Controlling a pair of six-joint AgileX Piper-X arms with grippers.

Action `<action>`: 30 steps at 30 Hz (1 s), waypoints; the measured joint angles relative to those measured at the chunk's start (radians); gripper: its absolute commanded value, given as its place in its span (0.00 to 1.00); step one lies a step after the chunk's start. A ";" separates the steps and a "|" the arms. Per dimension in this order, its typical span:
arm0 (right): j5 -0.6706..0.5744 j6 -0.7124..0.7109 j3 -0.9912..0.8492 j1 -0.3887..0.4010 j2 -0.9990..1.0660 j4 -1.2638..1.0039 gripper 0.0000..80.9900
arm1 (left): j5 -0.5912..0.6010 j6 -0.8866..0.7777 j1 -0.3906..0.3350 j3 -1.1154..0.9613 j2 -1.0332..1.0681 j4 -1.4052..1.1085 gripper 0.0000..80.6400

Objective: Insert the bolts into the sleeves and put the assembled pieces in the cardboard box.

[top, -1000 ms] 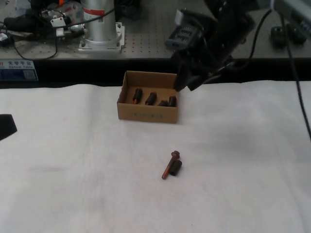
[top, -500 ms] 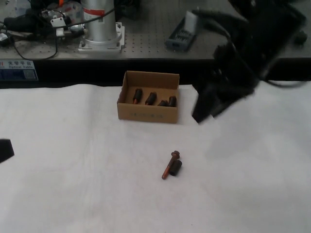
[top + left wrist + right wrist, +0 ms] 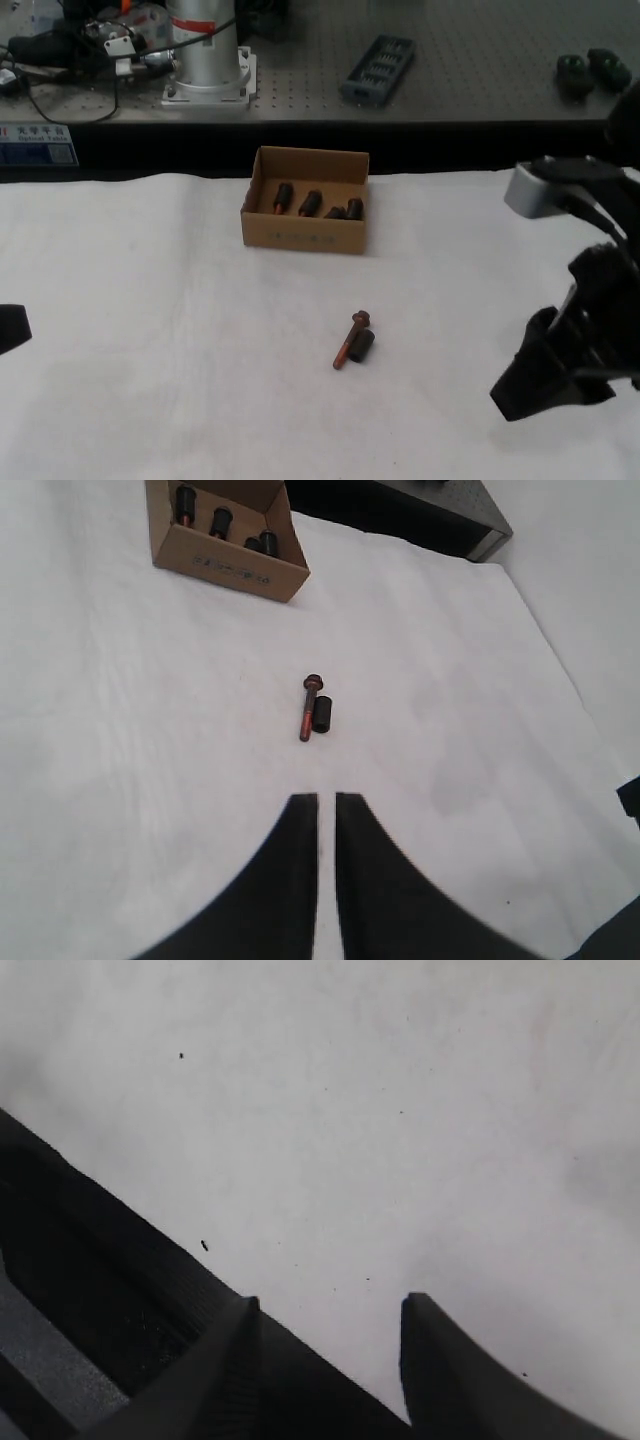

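I'm judging pickup of the loose pair is in hand | bolt [image 3: 308, 708] and sleeve [image 3: 322, 713] lying side by side ahead of left gripper [image 3: 326, 810], cardboard box [image 3: 232, 568] beyond | left gripper nearly closed, empty; right gripper [image 3: 330, 1305] parted, empty | next, likely: right gripper closing.

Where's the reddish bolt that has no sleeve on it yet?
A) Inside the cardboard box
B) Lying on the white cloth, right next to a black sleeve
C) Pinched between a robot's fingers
B: the bolt lies flat on the white cloth right beside the black sleeve, out in front of the cardboard box.
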 measured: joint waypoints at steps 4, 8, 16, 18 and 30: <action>0.019 0.137 0.009 0.000 0.016 -0.092 0.42 | -0.006 0.000 0.000 0.000 0.000 0.000 0.07; 0.039 0.316 0.008 0.000 0.079 -0.271 0.42 | -0.008 0.000 0.000 0.000 0.000 0.000 0.07; 0.073 0.439 0.008 0.000 0.313 -0.503 0.32 | -0.008 0.000 0.000 0.000 0.000 0.000 0.07; 0.090 0.449 -0.001 0.000 0.418 -0.520 0.31 | -0.008 0.000 0.000 0.000 0.000 0.000 0.07; 0.103 0.502 -0.219 0.000 0.678 -0.519 0.31 | -0.011 0.000 0.000 0.000 0.000 0.001 0.07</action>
